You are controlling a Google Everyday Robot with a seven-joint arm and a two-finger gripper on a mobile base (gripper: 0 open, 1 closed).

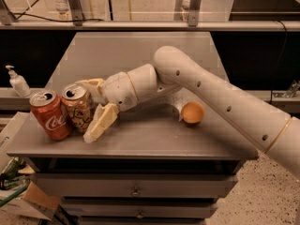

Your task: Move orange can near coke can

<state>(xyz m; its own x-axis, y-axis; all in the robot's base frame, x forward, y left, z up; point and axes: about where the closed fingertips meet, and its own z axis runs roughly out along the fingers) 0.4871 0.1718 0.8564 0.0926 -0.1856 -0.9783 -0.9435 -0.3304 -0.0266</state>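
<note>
The orange can (pixel 76 108), orange-brown with pale mottling, stands upright on the grey table (pixel 154 139) near its front left corner. The red coke can (pixel 49 115) stands upright right beside it on the left, touching or nearly so. My gripper (pixel 89 109) is at the orange can's right side. One pale finger (pixel 100 122) hangs down in front of the can, away from its side. The other finger (pixel 90 84) shows behind the can's top. The jaws are spread wider than the can.
A round orange fruit (pixel 192 112) lies on the table to the right, under my arm. A white pump bottle (pixel 18 82) stands on a ledge left of the table. Drawers sit below the table's front edge.
</note>
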